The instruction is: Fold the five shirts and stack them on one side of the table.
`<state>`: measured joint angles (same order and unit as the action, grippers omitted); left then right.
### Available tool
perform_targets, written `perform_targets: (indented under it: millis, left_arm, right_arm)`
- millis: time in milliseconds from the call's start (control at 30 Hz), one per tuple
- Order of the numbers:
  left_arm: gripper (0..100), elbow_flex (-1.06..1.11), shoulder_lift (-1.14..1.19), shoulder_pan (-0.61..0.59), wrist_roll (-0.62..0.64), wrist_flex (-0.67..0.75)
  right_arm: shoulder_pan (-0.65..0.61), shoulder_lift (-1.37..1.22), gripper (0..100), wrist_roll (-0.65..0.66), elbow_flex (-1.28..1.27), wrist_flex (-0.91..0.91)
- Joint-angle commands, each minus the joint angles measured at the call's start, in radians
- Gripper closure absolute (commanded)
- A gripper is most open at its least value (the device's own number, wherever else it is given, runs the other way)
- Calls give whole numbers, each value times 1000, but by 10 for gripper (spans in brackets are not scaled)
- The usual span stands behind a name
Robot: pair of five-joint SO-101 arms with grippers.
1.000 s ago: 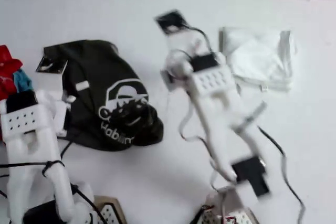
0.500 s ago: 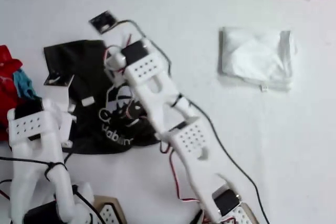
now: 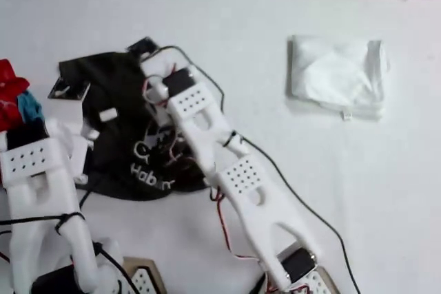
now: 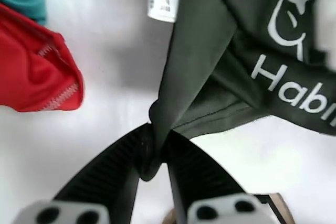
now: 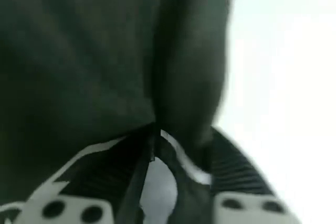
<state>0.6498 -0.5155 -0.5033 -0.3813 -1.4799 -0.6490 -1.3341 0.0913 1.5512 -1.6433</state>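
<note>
As it lies bunched, the black shirt (image 3: 114,146) runs diagonally.

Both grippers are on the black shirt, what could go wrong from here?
The left gripper pinches only a thin bunched edge of the black shirt, so it may slip out. The right gripper grips another fold; uneven pulling could twist it. The red shirt lies close and might get dragged.

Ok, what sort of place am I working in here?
Probably a robotics lab bench: a white table, small white arms trailing exposed wires, and practice laundry, a black shirt and a folded white shirt.
</note>
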Motion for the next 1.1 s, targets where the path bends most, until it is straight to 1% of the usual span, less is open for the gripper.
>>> perform_targets:
  millis: [0, 133, 233, 333, 433, 500, 633, 800, 867, 933, 1067]
  left_arm:
    - [974, -73, -17, -9, -8, -9]
    - [974, -153, -15, -8, -9, -8]
    - [975, -255, -15, -8, -5, -17]
    - [975, -367, -15, -8, -5, -18]
    - [975, -469, -15, -5, -8, -18]
    - [975, -542, 0, -5, -8, -26]
    - [975, -780, 109, -3, -8, -140]
    - [975, -1112, 361, 5, -8, -310]
    - [975, -1127, 442, 8, -8, -310]
    - [975, -1093, 493, 14, -8, -310]
    - [975, -967, 522, 48, -8, -307]
  right_arm:
    - [97, 67, 978, -9, 34, -25]
    - [188, 193, 979, -8, 34, -74]
    - [239, 298, 980, -6, 34, -120]
    - [283, 395, 980, -6, 23, -127]
    - [311, 484, 980, -6, 9, -130]
    - [318, 570, 980, -6, -69, -131]
    - [321, 863, 979, -12, -431, -130]
    - [321, 1228, 979, -15, -988, -107]
    - [323, 1339, 979, -14, -1235, -42]
    - [329, 1431, 979, -8, -1498, 56]
    - [332, 1577, 978, 5, -1993, 341]
